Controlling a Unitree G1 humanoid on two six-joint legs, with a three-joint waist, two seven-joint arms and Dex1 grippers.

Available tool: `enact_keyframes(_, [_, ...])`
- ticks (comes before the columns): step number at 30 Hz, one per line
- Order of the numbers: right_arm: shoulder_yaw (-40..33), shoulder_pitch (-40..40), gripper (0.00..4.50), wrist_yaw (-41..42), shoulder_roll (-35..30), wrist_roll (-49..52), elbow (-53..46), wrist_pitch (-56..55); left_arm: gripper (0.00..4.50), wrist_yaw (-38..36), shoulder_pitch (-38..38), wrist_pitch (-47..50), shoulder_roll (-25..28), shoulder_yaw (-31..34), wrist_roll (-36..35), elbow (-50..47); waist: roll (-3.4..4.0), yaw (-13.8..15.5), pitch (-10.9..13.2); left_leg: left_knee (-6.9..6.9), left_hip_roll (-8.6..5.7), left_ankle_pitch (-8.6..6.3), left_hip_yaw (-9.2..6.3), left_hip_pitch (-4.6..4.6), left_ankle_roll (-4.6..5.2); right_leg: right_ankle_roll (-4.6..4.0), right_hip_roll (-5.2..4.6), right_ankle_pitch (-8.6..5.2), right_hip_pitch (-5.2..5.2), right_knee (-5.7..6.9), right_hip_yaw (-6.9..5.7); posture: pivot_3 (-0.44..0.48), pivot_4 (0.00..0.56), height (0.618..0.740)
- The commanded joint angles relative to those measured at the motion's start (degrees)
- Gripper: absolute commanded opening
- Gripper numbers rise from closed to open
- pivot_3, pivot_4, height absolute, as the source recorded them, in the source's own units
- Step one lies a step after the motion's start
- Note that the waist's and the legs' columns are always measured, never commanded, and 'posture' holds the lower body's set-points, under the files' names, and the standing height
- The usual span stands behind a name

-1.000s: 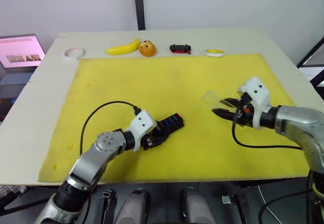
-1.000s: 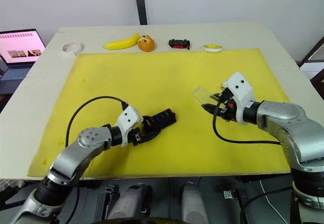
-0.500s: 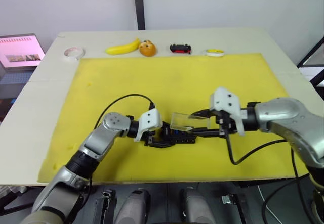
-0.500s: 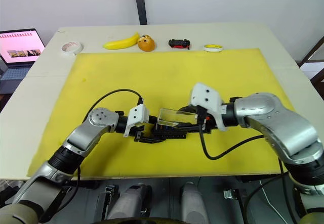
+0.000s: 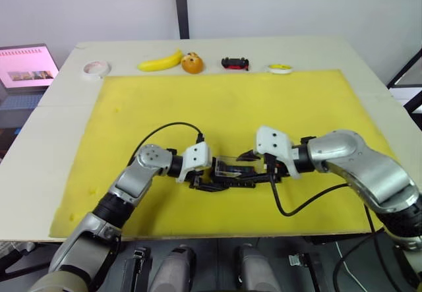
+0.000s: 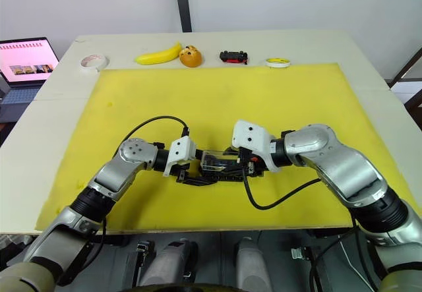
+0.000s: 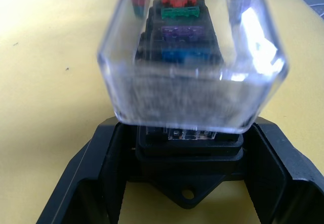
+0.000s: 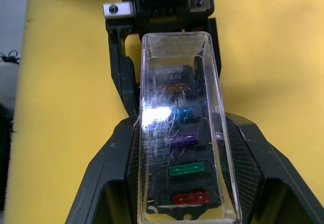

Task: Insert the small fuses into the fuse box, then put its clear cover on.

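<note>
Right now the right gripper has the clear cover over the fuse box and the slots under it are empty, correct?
Not quite. The right gripper does hold the clear cover over the fuse box, but the slots aren't empty: the right wrist view shows red, green, purple and blue fuses seated beneath it. The left gripper grips the box's other end.

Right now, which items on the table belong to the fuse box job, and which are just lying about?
Job:
fuse box, held by the left end effector
small fuses seated in its slots
clear cover over the box, at the right end effector

Lying about:
banana
orange
toy car
tape roll
yellow-rimmed ring
laptop
</note>
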Motion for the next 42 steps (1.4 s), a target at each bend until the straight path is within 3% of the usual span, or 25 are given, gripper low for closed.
enact_keyframes(1, [0.50,-1.67,1.71,1.13,0.40,-1.77,0.39,-1.54,2.57,-0.03,-0.85,-0.76,-0.27,0.57,0.98,-0.18,0.00,-0.01,0.00,0.00,0.00,0.00,0.00,0.00,0.00,0.00,0.00,0.00,0.00,0.00,0.00,0.000,0.150,0.740])
enact_keyframes(42, [-0.58,1.79,1.71,2.62,1.56,-3.41,1.17,-1.30,2.57,-0.06,-0.64,0.00,-0.59,0.86,1.44,-1.16,0.00,0.04,-0.01,0.01,-0.01,0.00,-0.01,0.00,0.00,0.00,0.00,0.00,0.00,0.02,-0.01,0.000,0.150,0.740])
